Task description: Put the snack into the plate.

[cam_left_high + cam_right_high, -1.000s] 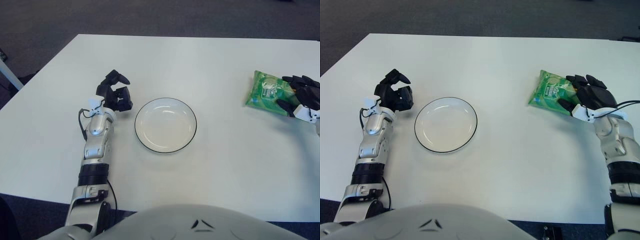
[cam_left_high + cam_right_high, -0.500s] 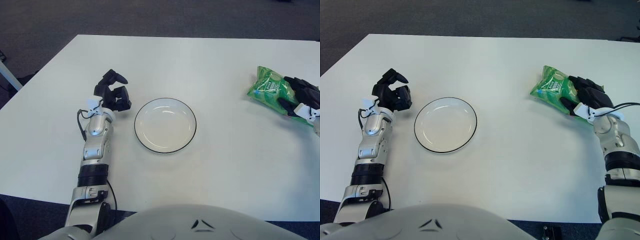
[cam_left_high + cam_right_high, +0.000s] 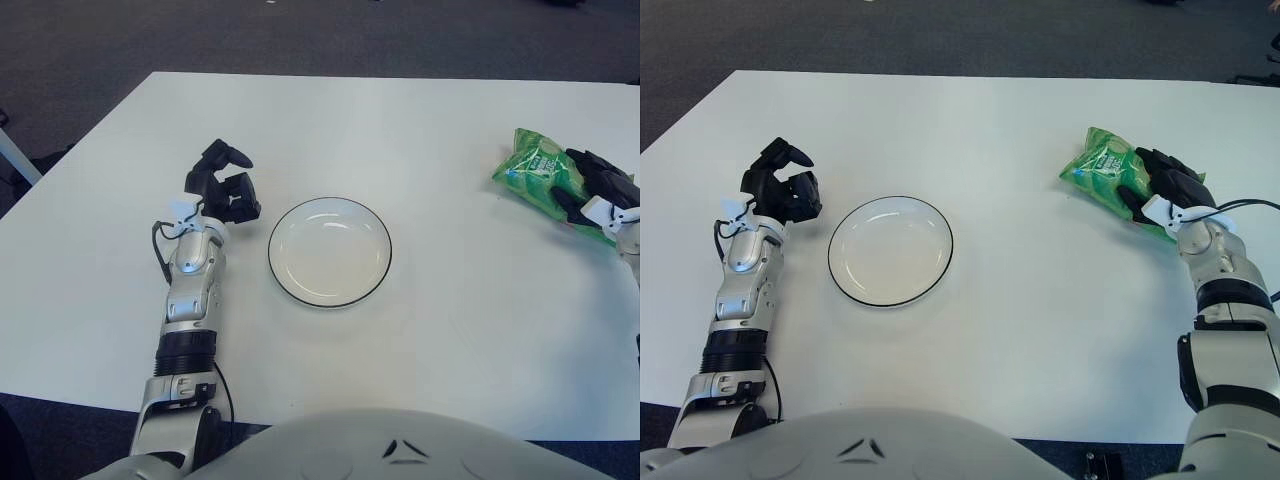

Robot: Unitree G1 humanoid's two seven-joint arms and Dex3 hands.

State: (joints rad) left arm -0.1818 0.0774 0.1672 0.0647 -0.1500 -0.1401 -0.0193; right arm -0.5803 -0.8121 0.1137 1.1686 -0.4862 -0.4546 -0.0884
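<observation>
A green snack bag [image 3: 1102, 178] is at the right side of the white table. My right hand [image 3: 1162, 188] is shut on the bag's right end and holds it tilted, its left end raised. It also shows at the right edge of the left eye view [image 3: 592, 188]. A white plate with a dark rim [image 3: 890, 250] sits empty at the table's middle left, well apart from the bag. My left hand [image 3: 780, 190] rests on the table to the left of the plate, fingers curled, holding nothing.
The white table [image 3: 990, 130] runs to its far edge, with dark carpet beyond. The near edge lies just above my torso [image 3: 860, 445].
My right hand has turned and tipped the snack bag up from lying flat. The left hand has drifted slightly left. The plate has not moved.
</observation>
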